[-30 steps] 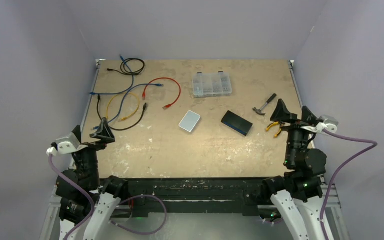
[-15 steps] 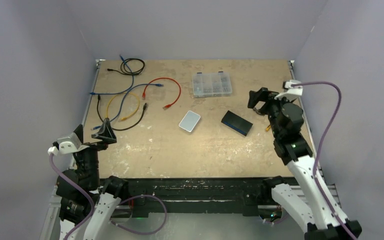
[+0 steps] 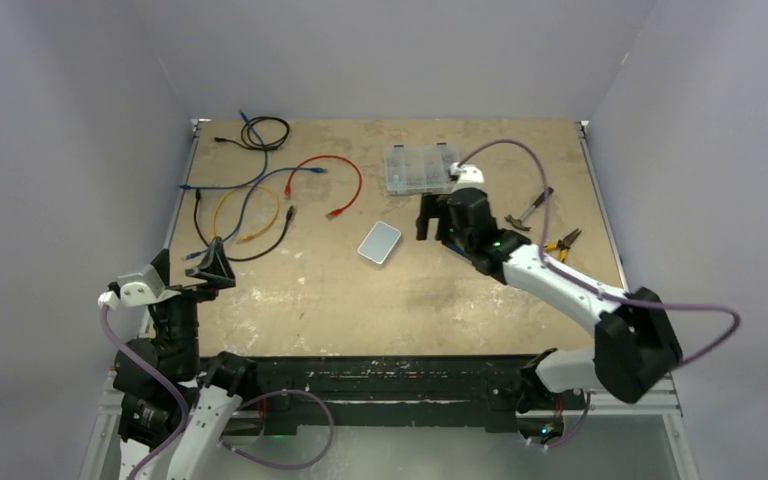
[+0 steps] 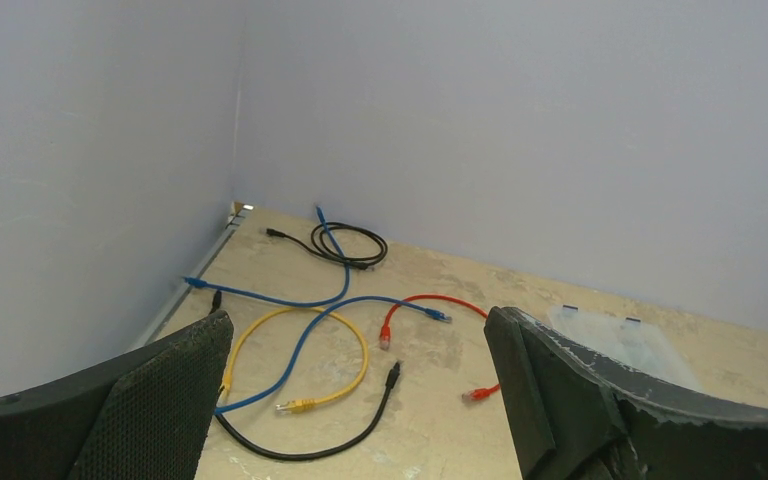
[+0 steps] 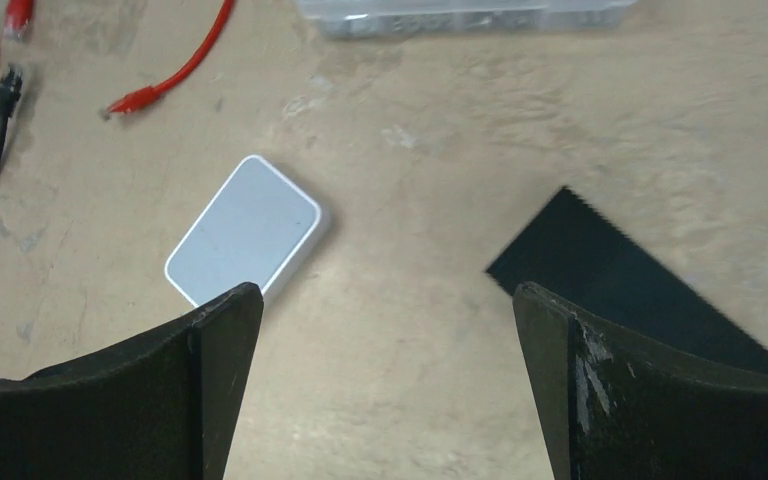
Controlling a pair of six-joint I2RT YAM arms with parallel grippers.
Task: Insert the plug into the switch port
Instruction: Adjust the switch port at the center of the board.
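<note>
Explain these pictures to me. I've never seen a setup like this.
Two robot arms are bolted to the near edge of a table, each ending in a two-finger gripper. The wide picture comes from a fixed camera above and behind them. The other two come from cameras on the wrists, looking out between the fingers. The left gripper hangs open near its base, facing loose network cables in red, yellow, blue and black. The right gripper, also open, hovers above a flat white box and a flat black box. Farther off lie a clear parts organizer, a hammer and pliers. Nothing is held.
</note>
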